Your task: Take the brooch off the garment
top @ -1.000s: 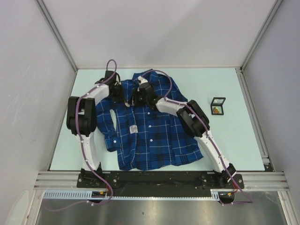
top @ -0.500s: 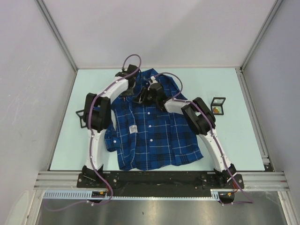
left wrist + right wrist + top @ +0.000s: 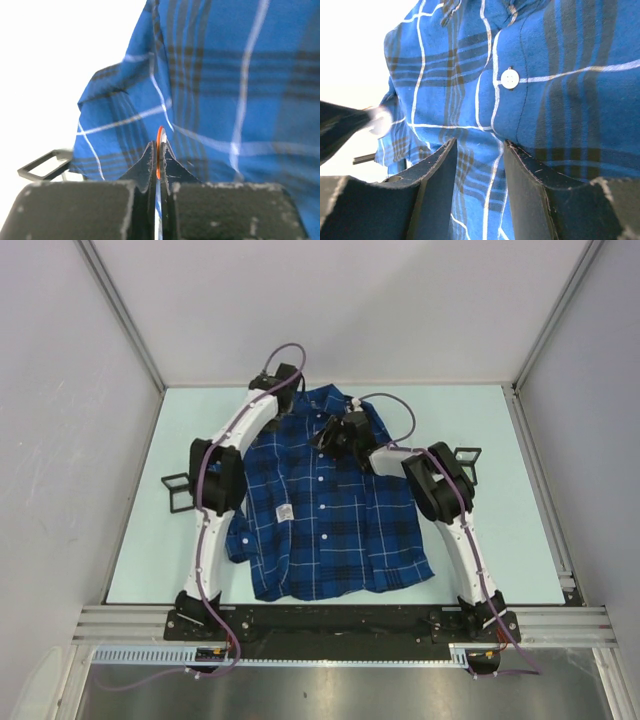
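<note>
The garment (image 3: 330,530), a dark blue plaid shirt, lies flat on the table with its collar at the far end. My left gripper (image 3: 288,408) hovers over the shirt's left shoulder. It is shut on the brooch (image 3: 159,145), a thin disc with an orange rim seen edge-on between the jaws, held just above the garment (image 3: 225,75). My right gripper (image 3: 322,436) is open over the shirt's upper front. Only plaid cloth (image 3: 560,75) lies under its gap (image 3: 479,150), just below a white button (image 3: 510,78).
A small black frame (image 3: 177,492) stands on the table left of the shirt, partly behind the left arm, and shows in the left wrist view (image 3: 42,167). Another black frame (image 3: 467,453) sits right of the shirt behind the right arm. Grey walls enclose the table.
The left arm rose a little over the shirt's left shoulder, its gripper staying shut. The right gripper shifted right and opened slightly wider.
</note>
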`<state>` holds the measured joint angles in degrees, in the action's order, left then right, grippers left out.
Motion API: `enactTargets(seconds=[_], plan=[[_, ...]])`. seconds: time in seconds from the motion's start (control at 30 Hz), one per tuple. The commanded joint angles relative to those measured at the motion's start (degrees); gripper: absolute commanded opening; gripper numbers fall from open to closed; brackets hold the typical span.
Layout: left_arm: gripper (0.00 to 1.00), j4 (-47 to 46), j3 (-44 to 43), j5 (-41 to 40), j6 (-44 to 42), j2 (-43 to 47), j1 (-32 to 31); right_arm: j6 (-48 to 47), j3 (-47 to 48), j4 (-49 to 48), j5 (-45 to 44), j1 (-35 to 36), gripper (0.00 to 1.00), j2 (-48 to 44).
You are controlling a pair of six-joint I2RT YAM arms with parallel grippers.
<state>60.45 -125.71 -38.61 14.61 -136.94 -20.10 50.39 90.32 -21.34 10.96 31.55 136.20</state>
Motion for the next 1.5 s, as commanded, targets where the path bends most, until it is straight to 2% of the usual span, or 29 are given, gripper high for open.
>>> enactTargets(seconds=[0.0,0.03,0.07,0.1,0.13,0.17,0.23,0.27,0.3,0.37,0.4,0.47,0.5,0.57,0.63,0.77,0.83,0.9,1.0,1.1,1.13,1.27,1.4,1.47], plan=[[0.00,4.9,-4.6,14.5,1.1,11.3,0.1,-4.3,-0.5,5.9,-2.7,-4.3,0.48,0.0],[0.00,3.3,-3.0,17.9,1.2,16.4,0.1,-5.9,0.5,5.7,-0.9,-4.9,0.48,0.1],[0.00,1.3,2.6,25.4,1.3,19.2,0.1,-9.6,1.7,7.4,3.3,-5.2,0.48,-0.1],[0.00,-1.2,6.4,28.7,1.4,23.1,0.1,-11.3,3.5,8.2,5.8,-5.3,0.48,-0.4],[0.00,-7.3,10.6,31.9,1.6,30.3,0.1,-13.8,4.0,8.7,10.3,-5.4,0.48,-2.3],[0.00,-10.9,19.4,38.0,1.6,34.6,0.2,-17.3,4.1,10.7,11.4,-5.1,0.48,-3.9],[0.00,-20.0,27.1,44.0,2.1,41.5,0.2,-20.1,3.7,14.0,12.9,-4.7,0.51,-8.1],[0.00,-22.5,33.3,45.9,2.6,47.7,0.6,-21.3,2.9,17.4,13.2,-4.2,0.55,-12.8],[0.00,-27.1,36.0,50.5,3.1,50.2,0.8,-23.1,1.9,18.9,13.6,-3.8,0.58,-15.9],[0.00,-32.2,43.9,55.1,5.9,57.4,2.5,-22.6,-3.7,21.2,14.9,-3.3,0.64,-24.5],[0.00,-37.3,46.4,60.7,7.4,59.7,3.2,-20.8,-6.6,20.5,16.1,-3.2,0.65,-27.5],[0.00,-44.5,54.2,66.9,12.6,63.3,5.3,-18.2,-16.8,15.4,18.8,-2.5,0.73,-33.2],[0.00,-51.4,56.6,70.6,14.4,66.7,5.6,-16.8,-19.7,13.8,19.3,-2.1,0.75,-37.5],[0.00,-57.5,62.2,73.5,19.0,69.1,6.2,-12.6,-24.2,10.2,22.8,-1.5,0.78,-41.3],[0.00,-64.3,65.5,75.6,22.9,71.2,6.6,-10.3,-26.7,7.8,22.3,-0.4,0.79,-47.1],[0.00,-64.1,65.0,74.9,25.7,73.4,6.9,-11.9,-29.0,9.3,15.5,1.8,0.81,-55.9],[0.00,-68.2,67.2,76.8,29.8,75.0,6.9,-10.3,-29.4,6.9,15.0,2.9,0.81,-58.7],[0.00,-73.0,68.9,78.3,32.8,75.5,6.9,-8.3,-29.3,4.9,14.7,3.7,0.81,-59.3],[0.00,-73.8,70.5,79.8,35.8,75.5,6.9,-3.2,-29.5,1.8,12.9,4.7,0.80,-59.5],[0.00,-70.8,69.6,80.2,33.6,74.8,6.9,-2.0,-29.5,-0.6,9.2,6.1,0.80,-58.8],[0.00,-70.6,69.4,80.2,33.4,74.5,7.0,-0.9,-29.5,-4.3,9.6,6.5,0.80,-57.6],[0.00,-72.7,70.3,81.3,34.3,74.2,7.0,3.7,-29.5,-11.3,9.6,7.4,0.75,-55.4],[0.00,-72.5,70.3,81.9,34.0,73.4,7.1,3.5,-29.5,-12.8,7.4,8.1,0.73,-54.8],[0.00,-72.3,70.3,82.4,33.8,73.0,7.1,3.6,-29.3,-13.2,7.5,8.0,0.68,-54.3]])
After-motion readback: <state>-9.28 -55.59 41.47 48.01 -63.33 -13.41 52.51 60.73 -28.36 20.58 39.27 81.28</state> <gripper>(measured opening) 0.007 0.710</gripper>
